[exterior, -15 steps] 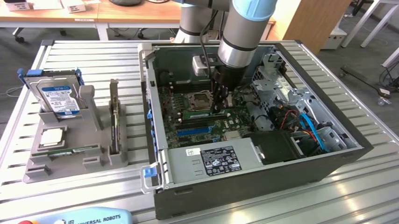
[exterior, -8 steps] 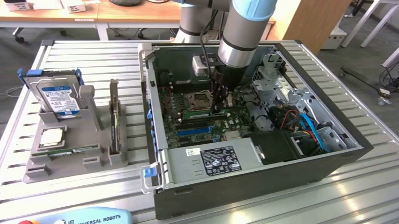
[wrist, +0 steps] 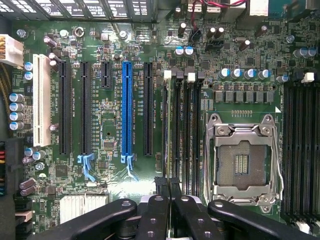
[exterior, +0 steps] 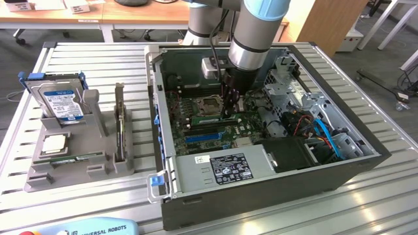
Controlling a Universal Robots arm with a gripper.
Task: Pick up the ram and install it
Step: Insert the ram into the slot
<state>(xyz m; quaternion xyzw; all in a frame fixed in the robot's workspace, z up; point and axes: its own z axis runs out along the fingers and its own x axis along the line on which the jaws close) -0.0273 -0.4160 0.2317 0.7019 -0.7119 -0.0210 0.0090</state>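
Observation:
The ram (exterior: 207, 119) is a thin green stick standing on edge in the memory slots beside the empty processor socket (exterior: 210, 104), inside the open computer case. My gripper (exterior: 228, 115) reaches straight down into the case and is shut on the ram's end toward the exterior view's right. In the wrist view the ram (wrist: 168, 125) shows edge-on as a pale line along one slot. The two black fingertips of the gripper (wrist: 170, 186) are pressed together over it. The socket (wrist: 242, 160) lies right beside it.
The case walls (exterior: 156, 122) surround the arm, with the power supply (exterior: 222, 169) in front and the drive cage (exterior: 294, 98) to the exterior view's right. On the exterior view's left, a grey holder (exterior: 39, 181) carries a hard drive (exterior: 62, 100), a silver chip (exterior: 54, 142), an upright card (exterior: 119, 127) and another green stick (exterior: 73, 158).

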